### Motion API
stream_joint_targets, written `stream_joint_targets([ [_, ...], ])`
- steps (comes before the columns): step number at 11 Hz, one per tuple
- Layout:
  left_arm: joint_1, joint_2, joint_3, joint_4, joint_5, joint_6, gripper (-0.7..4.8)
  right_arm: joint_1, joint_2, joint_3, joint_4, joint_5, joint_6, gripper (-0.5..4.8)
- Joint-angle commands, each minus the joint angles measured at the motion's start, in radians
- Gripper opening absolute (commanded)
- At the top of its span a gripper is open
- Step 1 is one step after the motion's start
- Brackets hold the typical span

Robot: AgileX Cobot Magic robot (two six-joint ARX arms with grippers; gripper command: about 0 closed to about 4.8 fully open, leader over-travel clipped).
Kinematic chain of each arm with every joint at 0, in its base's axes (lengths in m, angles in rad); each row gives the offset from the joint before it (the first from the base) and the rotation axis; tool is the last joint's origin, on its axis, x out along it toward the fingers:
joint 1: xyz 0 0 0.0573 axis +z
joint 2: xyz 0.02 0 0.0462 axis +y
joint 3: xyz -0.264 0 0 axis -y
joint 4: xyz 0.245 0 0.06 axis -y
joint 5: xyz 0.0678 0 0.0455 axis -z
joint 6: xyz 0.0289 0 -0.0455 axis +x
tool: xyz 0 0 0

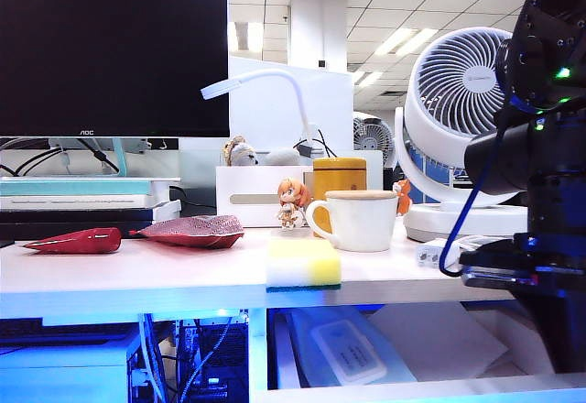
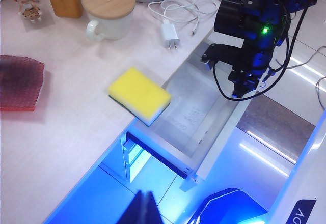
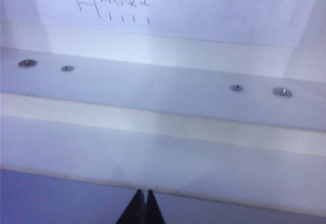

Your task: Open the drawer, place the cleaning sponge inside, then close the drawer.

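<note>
The drawer [image 2: 218,132] stands pulled out from under the desk, white inside, with its front rim low in the exterior view [image 1: 421,389]. The cleaning sponge [image 2: 139,94], yellow on top and dark green below, lies on the desk's front edge [image 1: 303,263] and overhangs the drawer a little. My right gripper [image 3: 143,192] is shut and empty, its tips close to the drawer front's inner face [image 3: 163,152]. Its black arm [image 2: 244,56] hangs over the drawer's far end. My left gripper [image 2: 144,196] is shut and empty, off the desk in front of it.
A lidded white mug [image 1: 362,220], a yellow canister [image 1: 339,176], a figurine [image 1: 292,203] and a white slotted box [image 1: 249,197] stand behind the sponge. A charger with cable [image 2: 170,33] lies right of the mug, red mesh pouches [image 1: 192,231] left. A handwritten sheet [image 2: 191,114] lies in the drawer.
</note>
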Motion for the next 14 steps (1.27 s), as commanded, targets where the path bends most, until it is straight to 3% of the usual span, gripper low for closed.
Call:
stream_joint_targets([
  [1,0.000,-0.005,0.006,0.003,0.007,0.004,-0.06,0.002,-0.003,0.002,-0.054,-0.003,-0.011,-0.09],
  [6,0.000,-0.005,0.006,0.002,0.007,0.004,-0.06,0.002,-0.003,0.003,-0.105,-0.002,-0.029,-0.08],
  [7,0.000,-0.005,0.006,0.003,0.005,0.003,-0.06,0.002,-0.137,0.007,0.080,-0.002,-0.029,-0.08],
  [12,0.000,-0.004,0.006,0.014,0.005,0.003,-0.06,0.002,-0.429,0.008,0.260,-0.007,-0.029,-0.08],
  [14,0.000,-0.003,0.006,0.050,0.004,0.000,-0.06,0.002,-0.616,0.008,0.310,-0.142,-0.028,-0.08],
])
